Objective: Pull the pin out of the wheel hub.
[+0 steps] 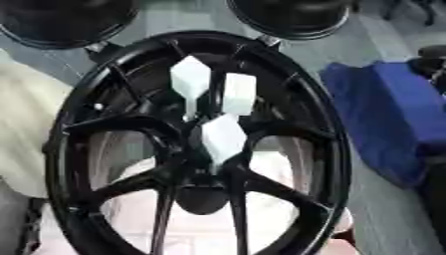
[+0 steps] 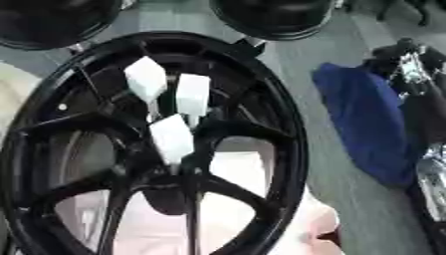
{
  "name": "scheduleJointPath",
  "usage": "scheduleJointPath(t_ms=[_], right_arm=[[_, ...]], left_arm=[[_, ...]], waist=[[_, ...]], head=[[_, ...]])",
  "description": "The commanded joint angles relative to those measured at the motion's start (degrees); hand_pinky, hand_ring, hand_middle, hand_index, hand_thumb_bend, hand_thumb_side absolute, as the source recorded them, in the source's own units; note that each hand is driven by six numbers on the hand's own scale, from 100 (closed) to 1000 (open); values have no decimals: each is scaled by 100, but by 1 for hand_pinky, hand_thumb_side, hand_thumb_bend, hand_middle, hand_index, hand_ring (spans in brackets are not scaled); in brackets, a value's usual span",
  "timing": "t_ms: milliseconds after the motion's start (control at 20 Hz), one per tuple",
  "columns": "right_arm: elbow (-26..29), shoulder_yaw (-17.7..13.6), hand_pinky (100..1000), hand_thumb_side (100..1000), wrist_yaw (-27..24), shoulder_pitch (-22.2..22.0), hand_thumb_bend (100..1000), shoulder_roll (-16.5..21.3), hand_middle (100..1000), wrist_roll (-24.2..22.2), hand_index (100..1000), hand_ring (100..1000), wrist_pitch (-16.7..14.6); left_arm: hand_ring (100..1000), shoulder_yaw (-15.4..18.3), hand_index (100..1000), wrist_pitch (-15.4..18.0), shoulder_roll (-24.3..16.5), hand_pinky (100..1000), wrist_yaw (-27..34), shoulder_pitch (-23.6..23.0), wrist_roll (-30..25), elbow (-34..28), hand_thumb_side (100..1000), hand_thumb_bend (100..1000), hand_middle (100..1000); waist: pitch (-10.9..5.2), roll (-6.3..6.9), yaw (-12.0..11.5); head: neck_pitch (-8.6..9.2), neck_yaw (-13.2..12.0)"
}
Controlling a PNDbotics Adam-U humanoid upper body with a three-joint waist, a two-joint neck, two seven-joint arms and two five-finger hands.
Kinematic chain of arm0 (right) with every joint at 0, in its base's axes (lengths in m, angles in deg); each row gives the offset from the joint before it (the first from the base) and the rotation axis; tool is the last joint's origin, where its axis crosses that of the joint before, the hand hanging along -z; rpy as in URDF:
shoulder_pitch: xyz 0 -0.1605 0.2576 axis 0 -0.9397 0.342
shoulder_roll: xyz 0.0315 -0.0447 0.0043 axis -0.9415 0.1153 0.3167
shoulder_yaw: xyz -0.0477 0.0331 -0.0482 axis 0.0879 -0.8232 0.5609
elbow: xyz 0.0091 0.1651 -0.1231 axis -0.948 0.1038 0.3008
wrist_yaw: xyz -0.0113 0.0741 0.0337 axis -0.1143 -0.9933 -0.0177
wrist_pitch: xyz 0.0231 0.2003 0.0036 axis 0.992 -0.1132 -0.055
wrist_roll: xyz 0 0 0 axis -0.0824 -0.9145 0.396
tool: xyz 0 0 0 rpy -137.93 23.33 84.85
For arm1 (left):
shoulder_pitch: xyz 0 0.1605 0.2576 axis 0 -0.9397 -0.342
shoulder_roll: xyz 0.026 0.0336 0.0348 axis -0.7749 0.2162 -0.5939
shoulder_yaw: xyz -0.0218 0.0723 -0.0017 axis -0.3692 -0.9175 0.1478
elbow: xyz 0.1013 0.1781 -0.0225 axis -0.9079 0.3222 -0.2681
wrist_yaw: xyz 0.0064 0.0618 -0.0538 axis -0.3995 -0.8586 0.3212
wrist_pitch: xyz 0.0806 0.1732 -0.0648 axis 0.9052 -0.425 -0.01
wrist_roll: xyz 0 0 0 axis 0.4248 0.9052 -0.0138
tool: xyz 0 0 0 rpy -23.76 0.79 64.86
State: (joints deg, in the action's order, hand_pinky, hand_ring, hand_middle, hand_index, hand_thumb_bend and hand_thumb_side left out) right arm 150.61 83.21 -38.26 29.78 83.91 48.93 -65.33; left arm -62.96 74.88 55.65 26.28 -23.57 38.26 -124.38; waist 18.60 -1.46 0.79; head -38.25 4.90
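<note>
Left eye: black hub fills the view, lying face-up, with three white blocky pins standing out of its centre; I judge them light, rigid, smooth plastic, so I'd grip a head by its flat sides and pull straight along the axis, while the hub looks heavy enough to stay put. Right eye: same cluster, blue cloth off to the right, and neither of my hands shows in either view, so finger state is unknown.
</note>
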Motion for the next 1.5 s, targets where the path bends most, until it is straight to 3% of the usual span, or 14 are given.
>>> scheduleJointPath(t_ms=[50, 400, 1050, 1250, 1500], right_arm=[[107, -24, 819, 505, -42, 33, 113, 203, 628, -5, 593, 682, 20], [107, -47, 819, 504, -27, -58, 115, 243, 629, -2, 593, 683, -33], [107, -32, 820, 494, 89, 7, 121, 505, 636, -67, 601, 690, -204], [107, -23, 822, 489, 177, 82, 134, 848, 649, -148, 614, 702, -329], [107, 111, 823, 494, 563, 167, 151, 1539, 675, -508, 646, 725, -525]], left_arm=[[562, 10, 706, 12, -86, 955, 61, 63, -30, -86, 613, 156, 523], [573, 18, 706, 1, -85, 955, 71, 43, -21, -86, 612, 159, 523], [571, -9, 706, 17, -96, 956, -69, 14, -34, -86, 619, 153, 520], [571, -19, 706, 25, -121, 956, -104, -7, -39, -86, 619, 151, 520], [570, -35, 706, 28, -175, 956, -142, -48, -48, -86, 620, 148, 519]], waist=[[-191, 13, 3], [-228, 5, 34], [-84, -4, 49], [-70, -11, 53], [-74, -56, 61]], head=[[-22, 3], [2, 28], [105, 113], [84, 119], [29, 122]])
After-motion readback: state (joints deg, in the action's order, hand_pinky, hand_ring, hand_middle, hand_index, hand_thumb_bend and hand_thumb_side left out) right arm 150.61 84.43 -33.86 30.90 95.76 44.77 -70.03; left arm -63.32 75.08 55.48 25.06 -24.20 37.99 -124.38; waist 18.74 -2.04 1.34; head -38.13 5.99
